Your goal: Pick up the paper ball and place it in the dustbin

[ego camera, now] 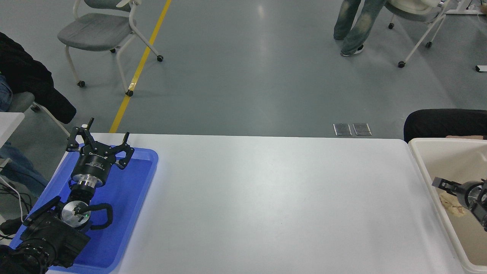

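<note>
Lying inside the dustbin (422, 167), the paper ball (451, 204) sits just under the right end effector (443, 185) — grip state unclear (left end effector (99, 141) spread, parked).

White counter (266, 205) — a blue tray (125, 213) at its left, a cream dustbin (422, 161) with beige interior at its right; tan paper ball (451, 203); black pincers — left (99, 146).

Lab: taped floor (141, 62), wheeled chairs (102, 34).
</note>
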Controlling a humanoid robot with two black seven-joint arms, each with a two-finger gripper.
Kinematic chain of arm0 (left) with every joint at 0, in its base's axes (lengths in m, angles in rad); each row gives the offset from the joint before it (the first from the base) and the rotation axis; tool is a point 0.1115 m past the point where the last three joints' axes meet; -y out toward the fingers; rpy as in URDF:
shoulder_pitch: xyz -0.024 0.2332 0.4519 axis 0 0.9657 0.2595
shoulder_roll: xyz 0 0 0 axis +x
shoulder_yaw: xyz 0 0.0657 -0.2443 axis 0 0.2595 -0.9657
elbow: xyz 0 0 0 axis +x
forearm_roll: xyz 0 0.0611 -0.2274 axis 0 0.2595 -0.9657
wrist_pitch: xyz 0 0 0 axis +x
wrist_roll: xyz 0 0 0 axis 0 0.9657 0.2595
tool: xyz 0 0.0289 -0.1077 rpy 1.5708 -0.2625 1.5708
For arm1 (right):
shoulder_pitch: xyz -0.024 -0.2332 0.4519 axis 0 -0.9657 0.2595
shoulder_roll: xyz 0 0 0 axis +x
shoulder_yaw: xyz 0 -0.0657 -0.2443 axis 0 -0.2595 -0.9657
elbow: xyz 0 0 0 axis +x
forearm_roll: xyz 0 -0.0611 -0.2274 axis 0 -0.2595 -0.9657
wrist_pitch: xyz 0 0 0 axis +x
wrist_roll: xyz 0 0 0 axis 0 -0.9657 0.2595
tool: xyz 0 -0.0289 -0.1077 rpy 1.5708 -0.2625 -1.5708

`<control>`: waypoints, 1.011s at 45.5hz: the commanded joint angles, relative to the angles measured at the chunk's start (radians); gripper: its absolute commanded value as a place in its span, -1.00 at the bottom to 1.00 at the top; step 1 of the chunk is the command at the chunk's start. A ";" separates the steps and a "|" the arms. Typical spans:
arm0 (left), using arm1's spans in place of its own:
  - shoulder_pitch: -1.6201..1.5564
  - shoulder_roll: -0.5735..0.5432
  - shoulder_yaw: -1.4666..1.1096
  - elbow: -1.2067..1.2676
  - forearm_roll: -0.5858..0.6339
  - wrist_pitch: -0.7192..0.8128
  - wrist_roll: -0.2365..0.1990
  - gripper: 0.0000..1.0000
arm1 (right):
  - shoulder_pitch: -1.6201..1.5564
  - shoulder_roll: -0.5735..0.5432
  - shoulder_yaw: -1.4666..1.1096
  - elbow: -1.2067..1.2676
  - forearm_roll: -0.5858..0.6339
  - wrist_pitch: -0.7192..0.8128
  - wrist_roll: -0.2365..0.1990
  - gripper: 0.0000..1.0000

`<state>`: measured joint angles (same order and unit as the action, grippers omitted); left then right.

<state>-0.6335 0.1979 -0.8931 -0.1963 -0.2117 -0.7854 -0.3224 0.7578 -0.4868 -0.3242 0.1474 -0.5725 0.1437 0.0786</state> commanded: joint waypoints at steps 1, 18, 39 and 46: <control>0.000 0.000 0.000 0.001 0.000 0.000 0.000 1.00 | 0.014 -0.016 0.077 0.006 0.003 0.000 0.006 1.00; 0.000 0.000 0.000 0.002 0.000 0.000 0.000 1.00 | 0.055 -0.095 0.787 0.366 0.014 0.004 0.001 1.00; 0.002 0.000 0.000 0.002 0.000 0.000 0.000 1.00 | -0.021 0.039 1.090 0.531 0.608 0.080 0.006 1.00; 0.002 0.000 0.000 0.002 0.000 0.000 0.000 1.00 | -0.069 0.059 1.105 0.528 0.706 0.223 0.006 1.00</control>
<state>-0.6328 0.1979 -0.8928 -0.1958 -0.2117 -0.7854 -0.3219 0.7376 -0.4670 0.7052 0.6462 -0.0730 0.2306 0.0832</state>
